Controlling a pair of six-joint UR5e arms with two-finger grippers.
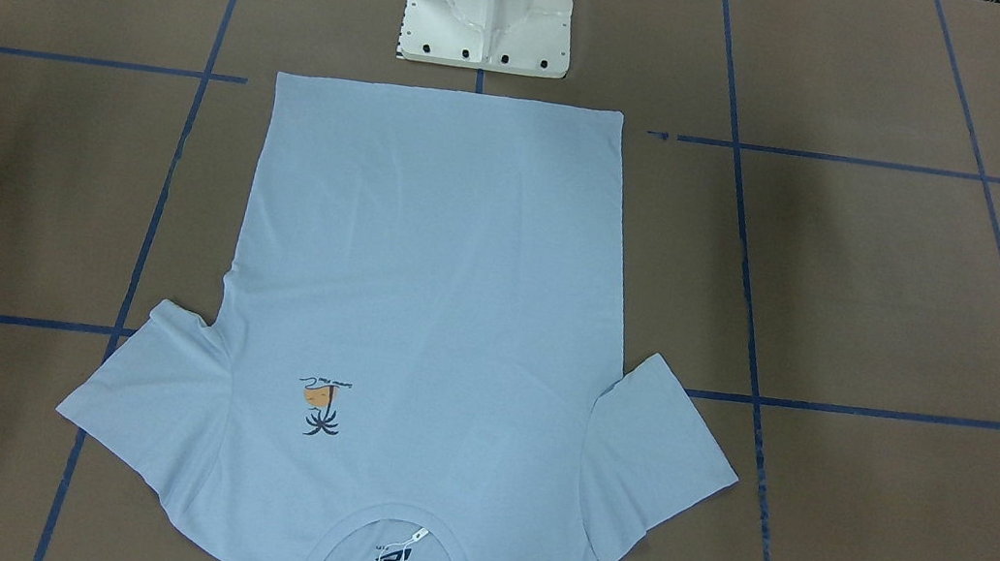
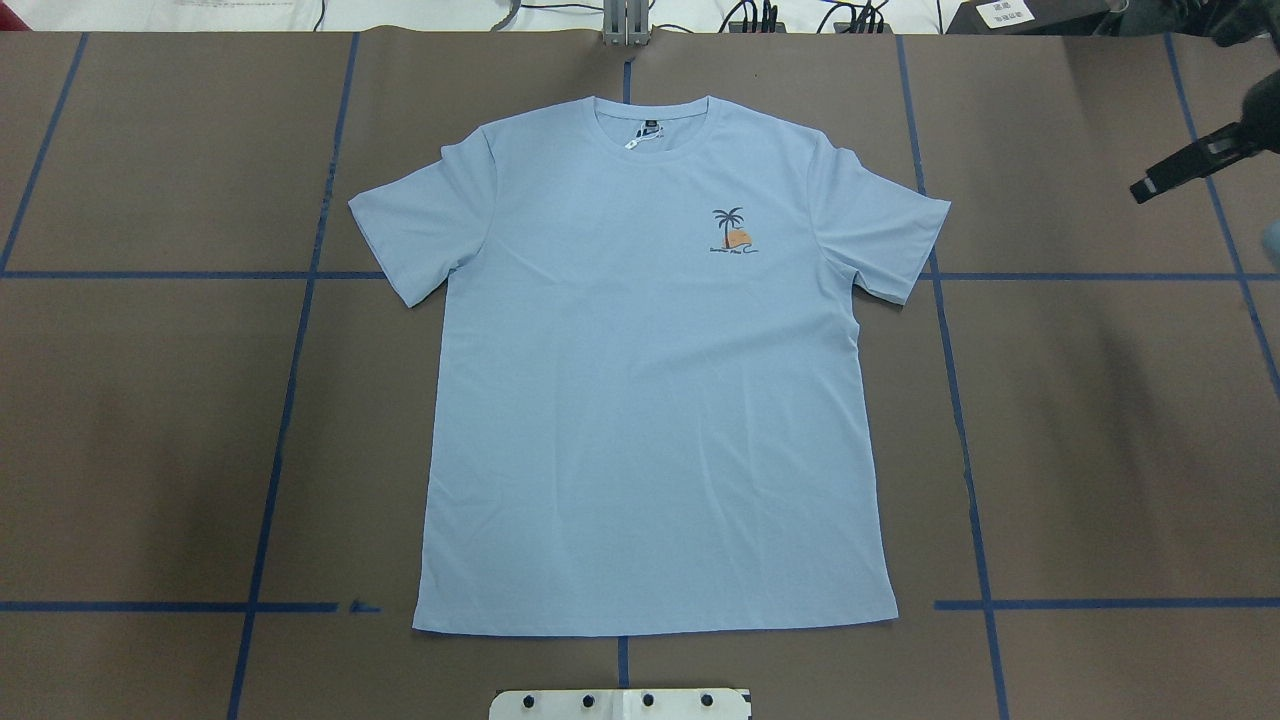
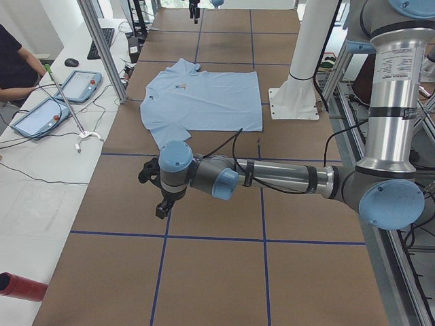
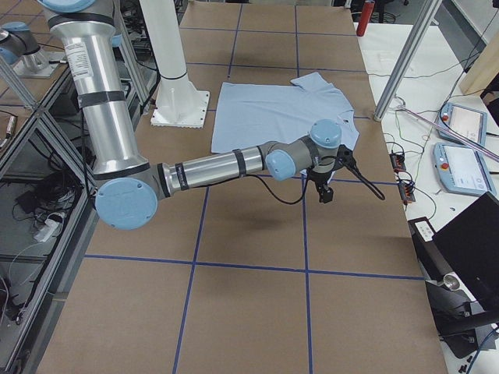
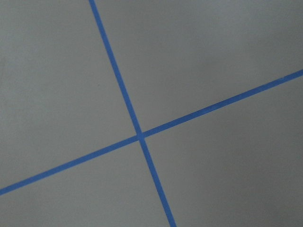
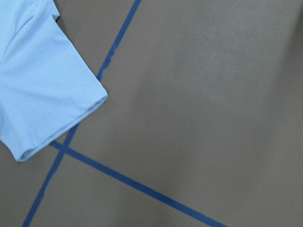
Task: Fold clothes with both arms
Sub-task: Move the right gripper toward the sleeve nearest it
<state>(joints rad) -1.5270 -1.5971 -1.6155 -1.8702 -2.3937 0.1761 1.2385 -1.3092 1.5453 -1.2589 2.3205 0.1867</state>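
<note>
The T-shirt (image 2: 650, 400) lies flat and face up in the middle of the worktop (image 2: 1100, 400), with the collar away from my base and both sleeves spread. My left gripper (image 3: 162, 207) hangs over bare worktop, apart from the shirt. My right gripper (image 4: 326, 193) hangs near the right-hand sleeve (image 6: 42, 94). I cannot tell whether either is released or clenched.

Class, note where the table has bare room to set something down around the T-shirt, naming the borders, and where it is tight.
Wide bare table lies either side of the T-shirt, from each sleeve out to the overhead view's edges. Tight: the strip between hem and white pedestal base, and between collar and the table's far edge.
</note>
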